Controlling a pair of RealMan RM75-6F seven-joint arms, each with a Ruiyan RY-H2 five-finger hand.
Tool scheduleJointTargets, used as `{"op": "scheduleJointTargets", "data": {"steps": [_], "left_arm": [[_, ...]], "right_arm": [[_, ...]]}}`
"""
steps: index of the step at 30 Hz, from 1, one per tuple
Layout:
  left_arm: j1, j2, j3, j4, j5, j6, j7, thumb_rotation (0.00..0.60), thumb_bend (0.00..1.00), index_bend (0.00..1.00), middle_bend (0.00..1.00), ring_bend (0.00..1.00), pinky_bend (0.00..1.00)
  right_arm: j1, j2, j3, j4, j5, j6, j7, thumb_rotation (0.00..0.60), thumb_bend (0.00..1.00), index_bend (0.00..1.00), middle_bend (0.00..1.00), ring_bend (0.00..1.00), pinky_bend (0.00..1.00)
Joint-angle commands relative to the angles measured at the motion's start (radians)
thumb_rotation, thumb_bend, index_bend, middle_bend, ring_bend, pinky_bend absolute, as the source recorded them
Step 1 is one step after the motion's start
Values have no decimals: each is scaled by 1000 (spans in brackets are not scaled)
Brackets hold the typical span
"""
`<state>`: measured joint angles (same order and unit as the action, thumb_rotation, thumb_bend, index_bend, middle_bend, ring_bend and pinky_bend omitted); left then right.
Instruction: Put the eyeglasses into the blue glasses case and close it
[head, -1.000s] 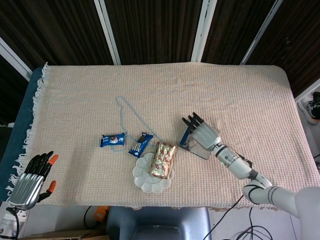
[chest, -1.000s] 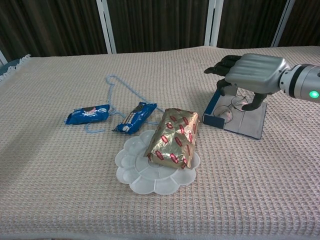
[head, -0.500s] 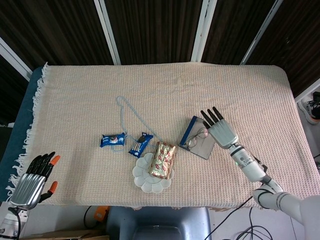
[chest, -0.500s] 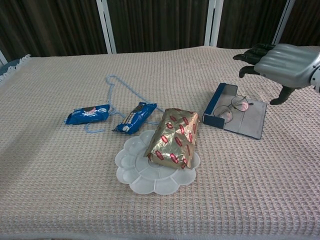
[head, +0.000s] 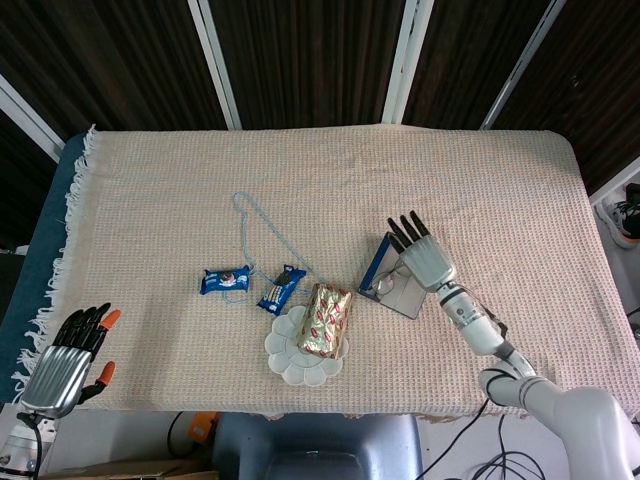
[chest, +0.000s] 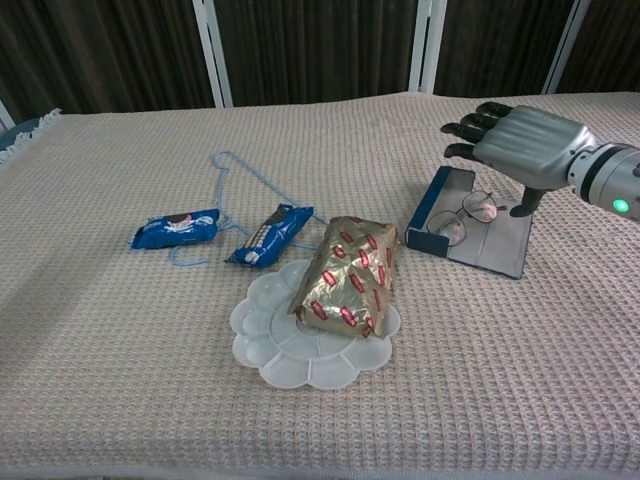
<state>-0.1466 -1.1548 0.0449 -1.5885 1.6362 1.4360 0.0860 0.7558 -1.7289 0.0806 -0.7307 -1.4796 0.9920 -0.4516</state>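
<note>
The eyeglasses (chest: 460, 216) lie in the open blue glasses case (chest: 470, 229), at 3 o'clock from the gold packet (chest: 349, 273). The right hand (chest: 520, 150) hovers over it, fingers spread, empty. The left hand (head: 68, 360) idles open off the bench (head: 150, 190) at 8 o'clock.

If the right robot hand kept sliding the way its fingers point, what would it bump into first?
Probably nothing. The right robot hand hovers above the open blue glasses case, fingers aimed over the case's raised lid toward bare cloth. The eyeglasses lie below that line, though height is hard to judge.
</note>
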Motion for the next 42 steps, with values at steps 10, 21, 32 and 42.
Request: {"op": "scheduleJointTargets", "data": {"steps": [10,21,32,42], "left_arm": [[3,-4,-6,2,-8,7,8,600,412,0,0,0,90],[7,1,-4,0,-5,14,-3,600,413,0,0,0,91],[7,4,-6,1,-9,12,-11,600,411,0,0,0,91],[9,8,-7,2,-10,16,-20,600,412,0,0,0,92]], "right_arm": [[14,-45,-1,47,-8,3,2,600,176,277,0,0,0],[23,-69,0,67,-8,-5,-3,600,176,277,0,0,0],[51,-119,27,100,9,-13,-17,600,176,279,0,0,0],[91,-161,54,126,26,-25,-63,600,176,285,0,0,0]]}}
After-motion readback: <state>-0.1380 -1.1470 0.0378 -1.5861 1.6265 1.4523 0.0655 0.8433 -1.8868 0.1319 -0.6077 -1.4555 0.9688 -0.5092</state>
